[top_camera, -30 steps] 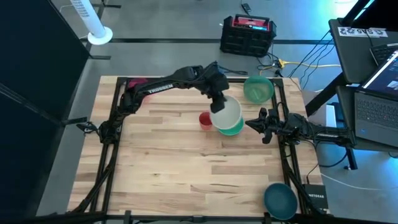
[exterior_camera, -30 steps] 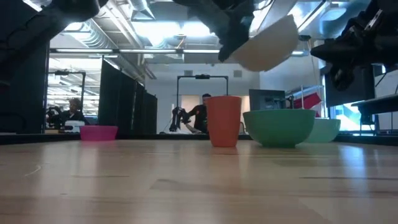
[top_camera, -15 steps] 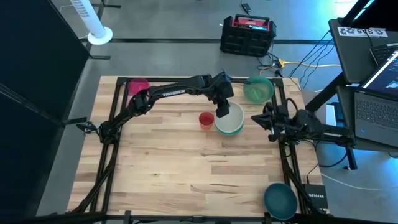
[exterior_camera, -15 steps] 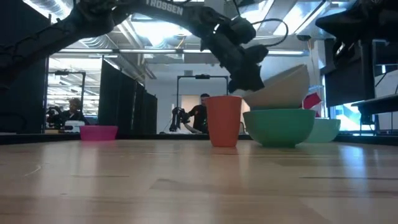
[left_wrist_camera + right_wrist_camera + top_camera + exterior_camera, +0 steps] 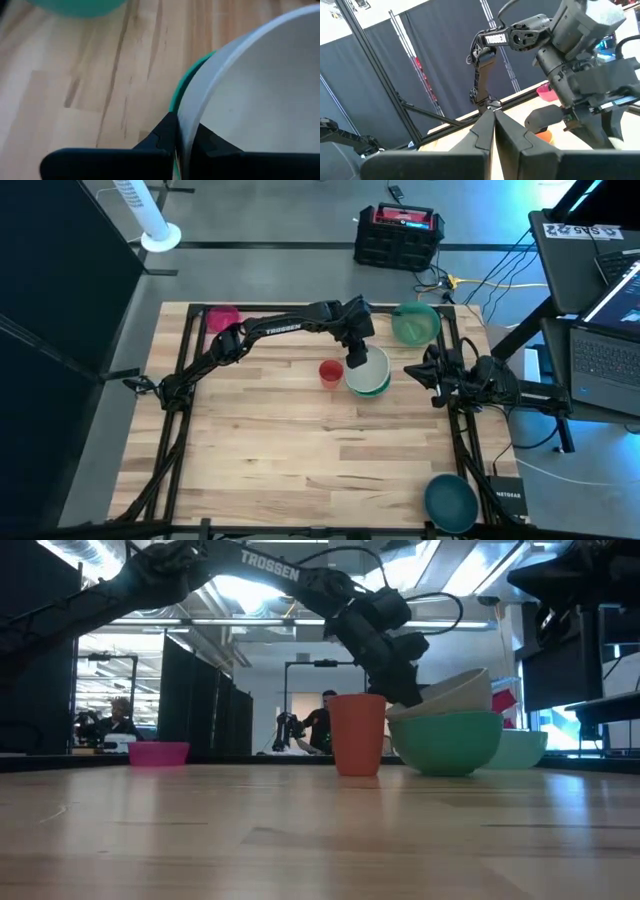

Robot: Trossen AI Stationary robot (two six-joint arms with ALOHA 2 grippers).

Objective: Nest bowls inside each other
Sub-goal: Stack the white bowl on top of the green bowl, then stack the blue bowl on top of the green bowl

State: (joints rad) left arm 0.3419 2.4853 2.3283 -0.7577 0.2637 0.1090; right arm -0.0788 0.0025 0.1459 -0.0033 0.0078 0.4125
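Note:
A white bowl point(image 5: 372, 368) sits tilted inside a green bowl point(image 5: 447, 743) at the table's far middle. My left gripper point(image 5: 356, 361) is shut on the white bowl's rim at its left side. A red cup point(image 5: 331, 372) stands just left of the two bowls. The pale green bowl point(image 5: 415, 323) rests on its base at the far right, the pink bowl point(image 5: 222, 317) at the far left, and the dark teal bowl point(image 5: 450, 502) at the near right corner. At the right edge my right gripper point(image 5: 418, 372) hangs shut on nothing. My left gripper pinches the white bowl's rim point(image 5: 184, 131) between its two fingers, one finger point(image 5: 212, 146) inside the bowl and one outside. The fingers slant down from the table's far left. The bowl rests in the green bowl point(image 5: 178, 98), tilted, its gripped side lower.
The red cup point(image 5: 358, 735) stands close beside my left gripper. Dark frame rails run along the table's left and right sides. The near half of the wooden table point(image 5: 300, 460) is bare wood. A black case and laptops lie beyond the table's far and right edges.
My left gripper has gone down with the white bowl, from above the green bowl into it. The bowl now rests tilted in the green bowl, with the fingers still on its rim. My right gripper has risen a little at the right edge.

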